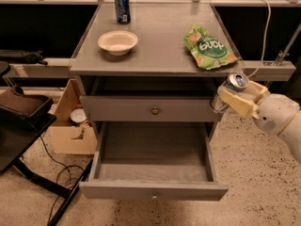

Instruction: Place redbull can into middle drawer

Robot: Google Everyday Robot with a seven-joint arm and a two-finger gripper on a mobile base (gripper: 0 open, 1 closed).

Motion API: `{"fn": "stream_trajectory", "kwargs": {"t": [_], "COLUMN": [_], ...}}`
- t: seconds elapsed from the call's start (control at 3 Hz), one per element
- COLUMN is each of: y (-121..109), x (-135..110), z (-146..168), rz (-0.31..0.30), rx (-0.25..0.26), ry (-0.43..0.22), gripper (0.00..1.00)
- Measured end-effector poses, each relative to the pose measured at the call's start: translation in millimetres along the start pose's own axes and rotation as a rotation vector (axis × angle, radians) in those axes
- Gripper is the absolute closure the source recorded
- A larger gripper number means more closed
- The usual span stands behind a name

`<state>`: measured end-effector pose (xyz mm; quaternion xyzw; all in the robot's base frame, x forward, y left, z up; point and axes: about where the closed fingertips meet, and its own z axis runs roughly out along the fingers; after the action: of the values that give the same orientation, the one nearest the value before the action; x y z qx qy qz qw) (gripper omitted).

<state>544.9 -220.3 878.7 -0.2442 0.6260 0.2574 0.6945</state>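
My gripper [227, 97] is at the cabinet's right side, level with the upper drawer front. It is shut on the redbull can [236, 81], a slim can with a silver top, held tilted. The middle drawer [117, 190] is pulled open below and to the left of the can. Its deep grey tray is empty, and its small knob [154, 196] faces the front. The can is outside the drawer, above its right rear corner.
On the cabinet top stand a wider blue can [122, 7], a cream bowl [118, 42] and a green snack bag [209, 48]. The upper drawer front [113, 109] is shut. A cardboard box [70, 126], a black stand [19, 126] and cables [56, 173] are at the left.
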Motion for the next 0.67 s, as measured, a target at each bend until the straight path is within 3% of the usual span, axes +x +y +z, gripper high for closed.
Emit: {"fn": "stream_trajectory", "kwargs": {"t": [0.33,0.67], "y": [0.0,5.4], "x": [0.0,15.1], "z": [0.0,19.9], "rz": [0.000,0.006], "rx": [0.000,-0.056], "ry": [0.000,0.029], "gripper": [1.00,1.00]}}
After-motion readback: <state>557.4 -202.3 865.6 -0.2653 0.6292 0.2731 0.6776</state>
